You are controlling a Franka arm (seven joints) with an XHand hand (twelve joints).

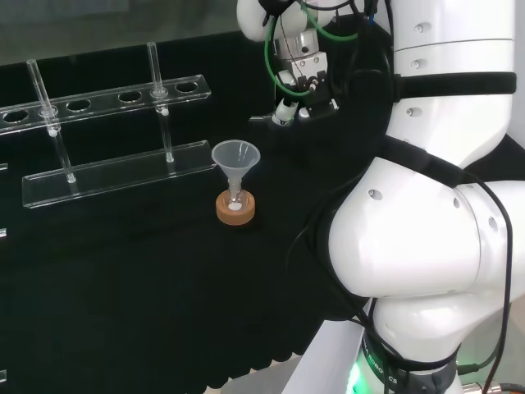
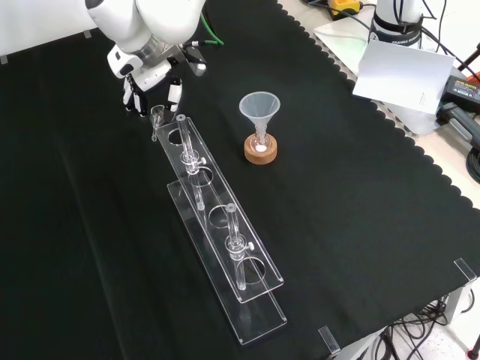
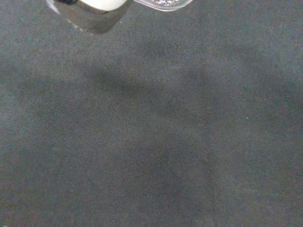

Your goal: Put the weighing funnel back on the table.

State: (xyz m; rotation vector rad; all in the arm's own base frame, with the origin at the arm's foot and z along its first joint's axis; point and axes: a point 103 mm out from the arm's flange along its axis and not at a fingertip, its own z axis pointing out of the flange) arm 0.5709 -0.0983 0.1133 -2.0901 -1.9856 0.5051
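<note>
Hanging low over the cloth point(image 2: 90, 240) at the front view's upper left, the hand point(image 2: 150, 75) seems to pinch the weighing funnel point(image 2: 157, 115) with curled fingers point(image 2: 174, 91). The piece sits just under them, stem pointing down. Just right of it begins the clear rack point(image 2: 262, 313), so the lowering should, I judge, avoid that end. The funnel point(image 2: 259, 106) stands well apart.

A black cloth with a scalloped edge point(image 2: 360, 225) covers the bench. Beyond that edge, in the front view, a tilted white sheet point(image 2: 409, 75) stands by a pale tabletop point(image 2: 341, 37) and black cables point(image 2: 471, 161). In the head view a plain grey surface point(image 1: 98, 25) lies behind the cloth
</note>
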